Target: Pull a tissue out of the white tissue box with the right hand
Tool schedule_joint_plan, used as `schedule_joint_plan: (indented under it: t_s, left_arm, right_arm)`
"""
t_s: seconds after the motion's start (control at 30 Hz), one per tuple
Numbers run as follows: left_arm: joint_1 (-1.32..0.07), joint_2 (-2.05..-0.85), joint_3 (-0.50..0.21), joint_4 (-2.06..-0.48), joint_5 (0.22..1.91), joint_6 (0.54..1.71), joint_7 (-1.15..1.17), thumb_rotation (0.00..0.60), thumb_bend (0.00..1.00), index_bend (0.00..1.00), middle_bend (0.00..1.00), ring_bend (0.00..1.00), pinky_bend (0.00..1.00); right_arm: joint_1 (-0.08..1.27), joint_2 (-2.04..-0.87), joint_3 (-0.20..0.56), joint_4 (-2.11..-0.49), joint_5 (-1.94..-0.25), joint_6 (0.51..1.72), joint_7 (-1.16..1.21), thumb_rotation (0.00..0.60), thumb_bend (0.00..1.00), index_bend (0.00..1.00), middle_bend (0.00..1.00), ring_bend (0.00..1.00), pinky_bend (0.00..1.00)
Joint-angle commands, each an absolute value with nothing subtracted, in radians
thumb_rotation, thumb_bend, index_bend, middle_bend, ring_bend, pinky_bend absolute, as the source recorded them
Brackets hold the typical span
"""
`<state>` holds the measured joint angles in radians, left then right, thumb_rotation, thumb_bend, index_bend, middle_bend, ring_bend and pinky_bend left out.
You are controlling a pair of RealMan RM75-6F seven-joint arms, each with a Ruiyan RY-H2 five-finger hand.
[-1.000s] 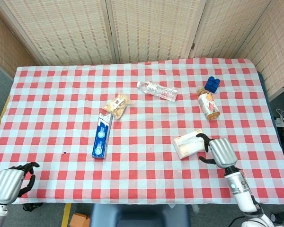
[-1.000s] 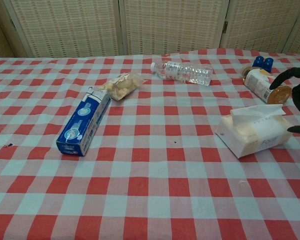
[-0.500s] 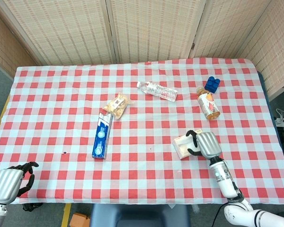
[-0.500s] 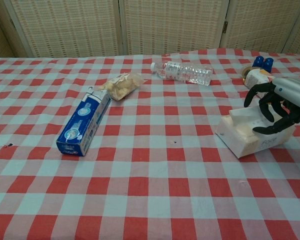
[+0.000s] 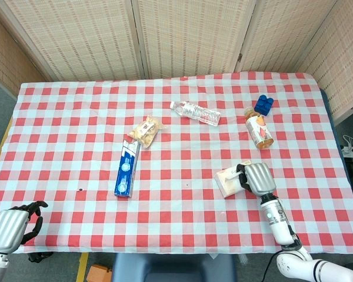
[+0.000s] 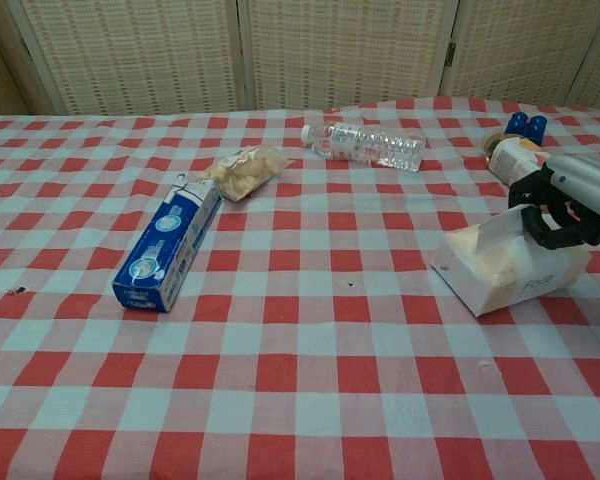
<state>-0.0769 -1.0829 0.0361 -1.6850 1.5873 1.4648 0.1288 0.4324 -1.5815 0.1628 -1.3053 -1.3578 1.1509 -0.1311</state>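
Observation:
The white tissue box (image 5: 228, 182) lies on the checked cloth at the front right, also seen in the chest view (image 6: 500, 272). A white tissue (image 6: 497, 231) stands up from its top slot. My right hand (image 5: 256, 178) rests over the box's right end, its dark fingers (image 6: 542, 212) curled around the tissue's right edge, pinching it. My left hand (image 5: 9, 225) hangs off the table's front left corner, fingers loosely bent and apart, holding nothing. The chest view does not show it.
A blue toothpaste box (image 5: 127, 168) lies left of centre, a snack bag (image 5: 147, 130) just behind it. A water bottle (image 5: 195, 113) lies at the back middle. An orange-labelled jar (image 5: 259, 130) and blue blocks (image 5: 263, 104) sit behind the tissue box.
My right hand moved left from beside the box onto it, and its fingers closed from spread to curled around the tissue. The left hand stayed still.

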Motion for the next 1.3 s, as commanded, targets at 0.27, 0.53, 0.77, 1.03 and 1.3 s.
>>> schedule_joint_plan:
  t_s: [0.27,0.53,0.77,1.03,1.3]
  left_arm:
    - [-0.077,-1.084,0.037,-1.687,1.591,1.465,0.132,0.6,0.54,0.38,0.51,0.57,0.61]
    - [-0.077,-1.085,0.039,-1.694,1.593,1.463,0.144,0.6,0.54,0.38,0.51,0.57,0.61]
    - [-0.077,-1.086,0.039,-1.694,1.59,1.461,0.144,0.6,0.54,0.38,0.51,0.57,0.61]
    - [-0.077,-1.086,0.039,-1.694,1.59,1.461,0.145,0.6,0.54,0.38,0.51,0.57,0.61]
    - [-0.078,-1.087,0.041,-1.695,1.596,1.461,0.149,0.6,0.54,0.38,0.51,0.57,0.61]
  right_arm:
    - [0.329,-1.406,0.162,-1.482,-1.43,1.356,-0.071,0.6,0.72,0.71,0.74,0.79,1.0]
    - [0.257,-1.281,0.147,-1.558,-1.457,1.445,-0.032,0.6,0.73,0.73,0.74,0.79,1.0]
    - [0.202,-1.245,0.091,-1.574,-1.434,1.44,-0.101,0.6,0.73,0.73,0.74,0.79,1.0]
    - [0.159,-1.221,0.098,-1.613,-1.434,1.499,-0.075,0.6,0.74,0.73,0.74,0.79,1.0]
    - [0.158,-1.164,0.068,-1.661,-1.435,1.428,-0.039,0.6,0.28,0.47,0.71,0.7,1.0]
